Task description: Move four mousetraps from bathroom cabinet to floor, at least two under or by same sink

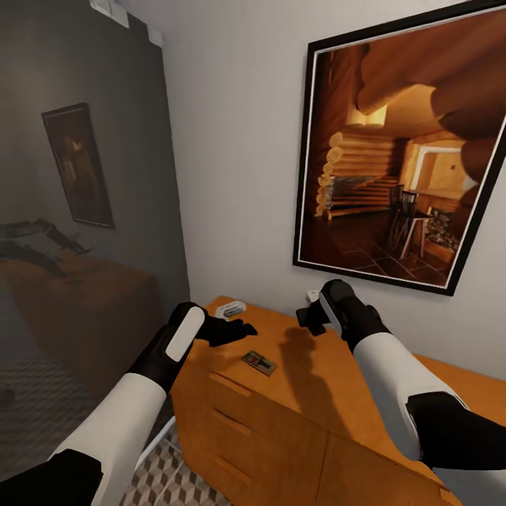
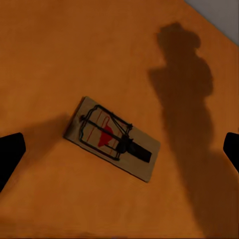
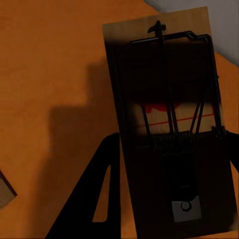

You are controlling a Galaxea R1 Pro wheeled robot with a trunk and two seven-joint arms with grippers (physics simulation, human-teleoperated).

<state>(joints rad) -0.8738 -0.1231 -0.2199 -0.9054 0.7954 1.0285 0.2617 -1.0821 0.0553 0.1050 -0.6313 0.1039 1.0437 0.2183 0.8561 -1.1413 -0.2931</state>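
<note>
Hovering over the wide orange-brown wooden cabinet right now, you're sitting with both arms above its flat top, which is basically your counter here. Your left gripper is hanging with its fingers spread wide, one black tip at each edge of the left wrist view, and a small flat tan mousetrap with black wire spring and red mark is lying flat on the wood right between them. That same trap is showing in the head view near the front edge.

Your right gripper looks like it's already carrying a second tan mousetrap, which is sitting up close between its fingers in the right wrist view, so I'd call it clamped on that one.

For the left grab, I'd say line the fingers up across the short sides of the board, not the long way, and come straight down so the pads are catching wood and not the wire. It's thin and flat, so it's probably going to slide if you're closing off-centre. A small white object is sitting near the back corner; leave it alone.
</note>
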